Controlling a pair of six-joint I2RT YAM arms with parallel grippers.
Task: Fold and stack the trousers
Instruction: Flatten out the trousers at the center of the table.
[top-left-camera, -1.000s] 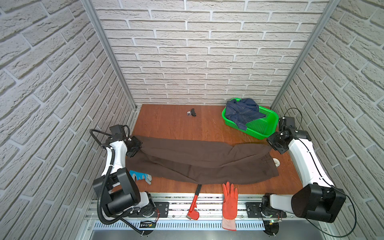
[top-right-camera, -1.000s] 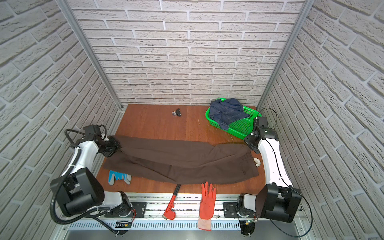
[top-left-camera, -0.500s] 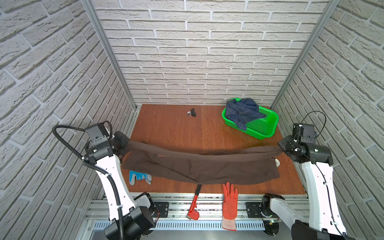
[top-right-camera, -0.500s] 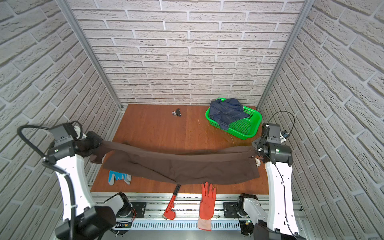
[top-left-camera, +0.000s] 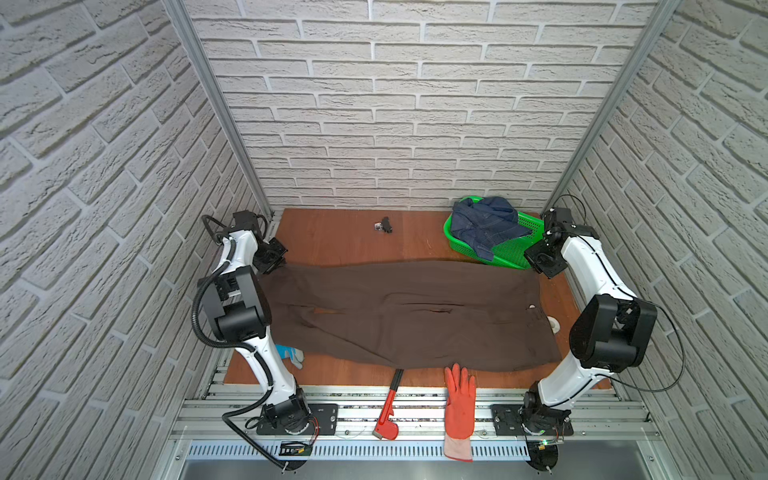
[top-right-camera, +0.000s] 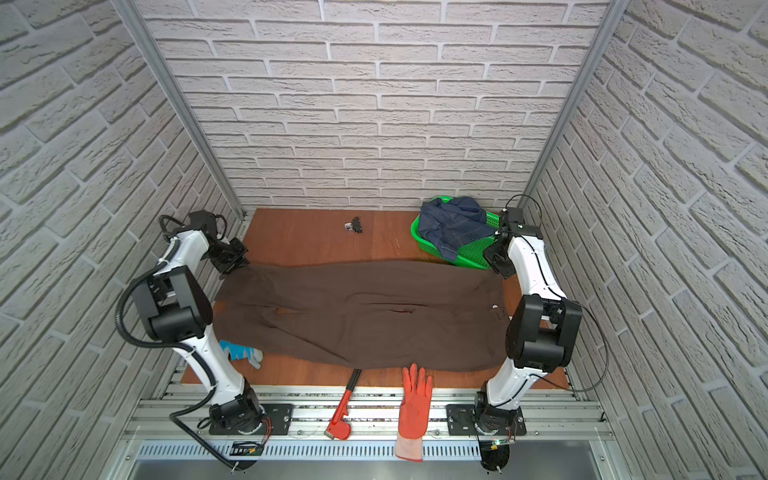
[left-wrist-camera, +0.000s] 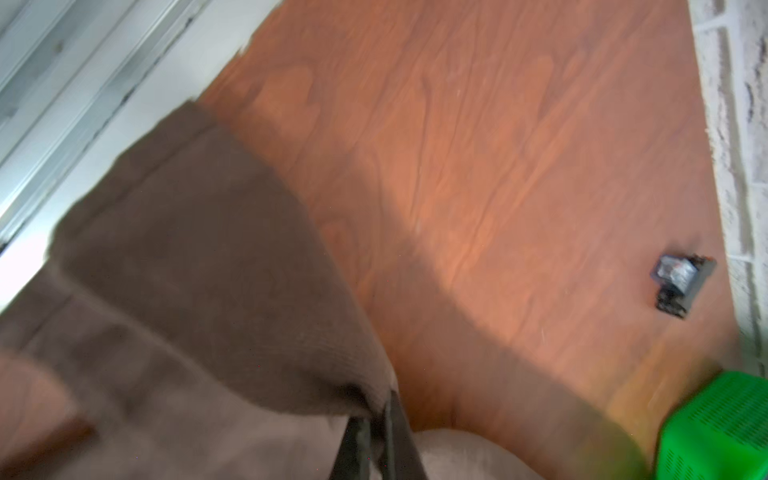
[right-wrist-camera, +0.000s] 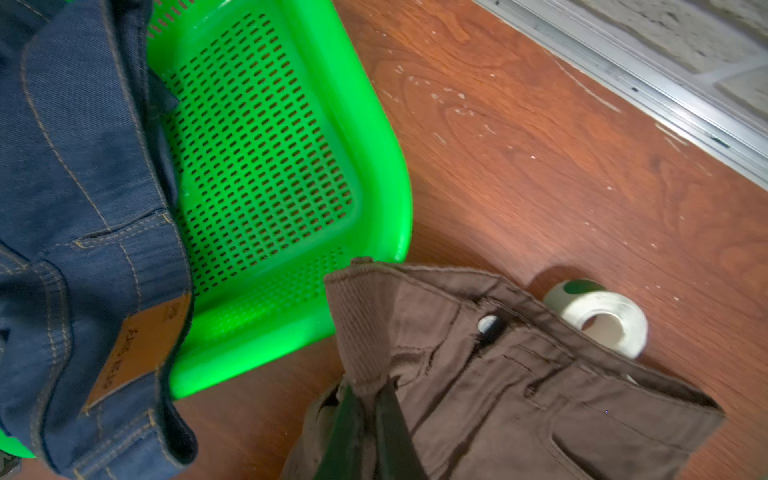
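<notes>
Your dark brown trousers (top-left-camera: 407, 316) lie flat across desk (top-left-camera: 332, 241). L end effector (left-wrist-camera: 376, 415) clamps hem, R end effector (right-wrist-camera: 368, 390) clamps waistband; ribbing (right-wrist-camera: 357, 316) shows in R wrist view only.

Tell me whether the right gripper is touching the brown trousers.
Touching. The right wrist view shows the right gripper with jaws pinched shut on the waistband corner of the trousers.
</notes>
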